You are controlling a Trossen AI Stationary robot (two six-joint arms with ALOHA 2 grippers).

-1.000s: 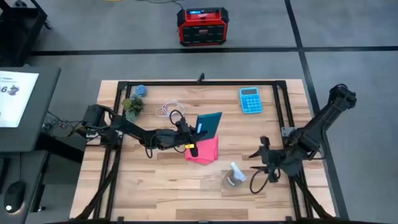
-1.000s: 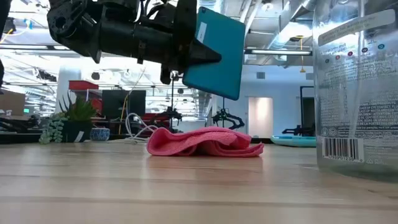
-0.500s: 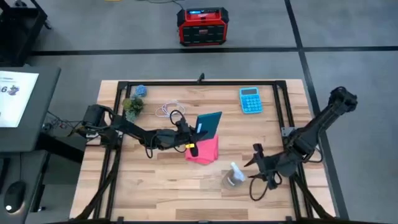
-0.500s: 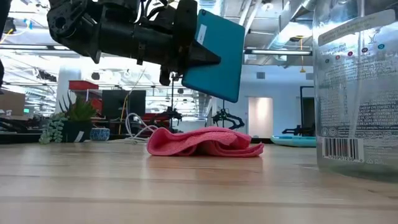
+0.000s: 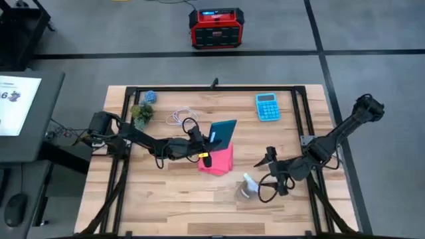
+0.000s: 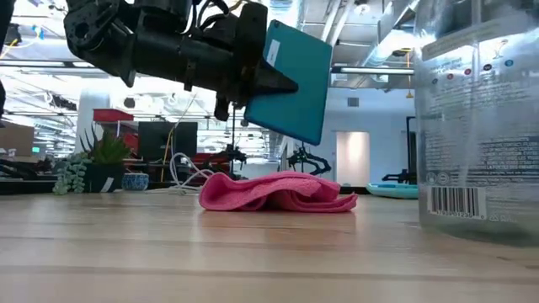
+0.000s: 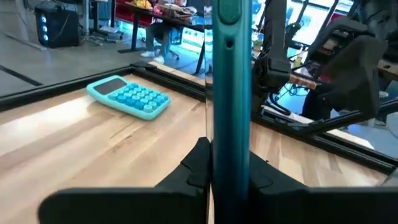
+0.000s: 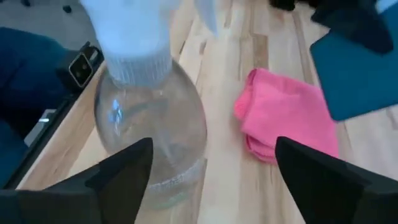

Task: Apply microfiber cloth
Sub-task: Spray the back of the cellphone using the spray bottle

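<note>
Your table (image 5: 166,199) is lying open across the high view's centre. The left gripper (image 5: 207,141) is clamping a teal tablet (image 5: 222,133) on edge. The cloth (image 5: 219,161), crumpled at centre, is running top to bottom. The right gripper (image 8: 208,158) is spreading wide beside the bottle (image 8: 152,130), whose barcode label (image 6: 459,202) is showing unreadable.
</note>
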